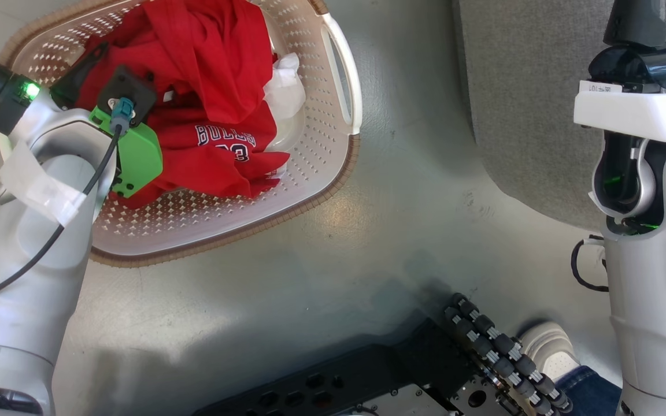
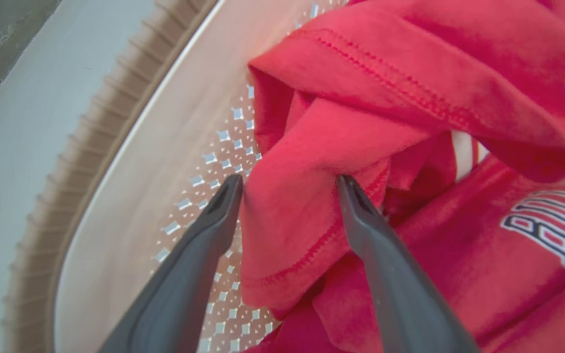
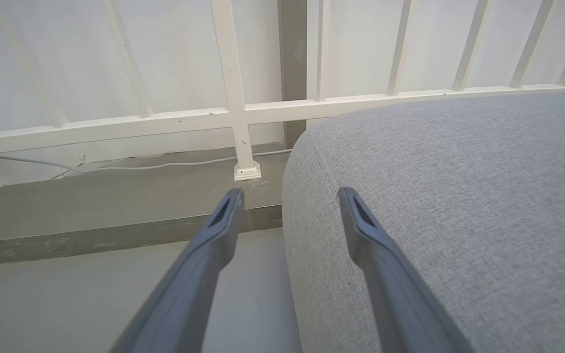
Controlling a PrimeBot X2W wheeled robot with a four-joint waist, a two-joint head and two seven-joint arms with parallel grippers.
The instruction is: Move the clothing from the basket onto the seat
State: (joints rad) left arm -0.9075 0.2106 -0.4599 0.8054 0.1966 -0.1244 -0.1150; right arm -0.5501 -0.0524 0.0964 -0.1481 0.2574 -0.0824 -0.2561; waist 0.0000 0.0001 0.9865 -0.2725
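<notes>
The clothing [image 1: 211, 75], red fabric with white-edged dark "BULLS" lettering, lies heaped in the cream perforated basket [image 1: 333, 167] on the floor at the upper left of the head view. My left arm reaches down into the basket. In the left wrist view my left gripper [image 2: 290, 189] is open, its two fingers straddling a hemmed fold of the red clothing [image 2: 302, 206] close to the basket wall [image 2: 130, 196]. My right gripper [image 3: 290, 196] is open and holds nothing, hovering at the rounded edge of the grey seat [image 3: 459, 196]. The seat [image 1: 524, 104] lies to the right of the basket.
A white crumpled piece of fabric [image 1: 284, 86] sits among the red clothing. A white railing [image 3: 233, 113] and a raised ledge stand behind the seat. My dark base [image 1: 367, 387] with a roller wheel [image 1: 500, 352] is at the bottom. A person's shoe [image 1: 547, 346] is beside it.
</notes>
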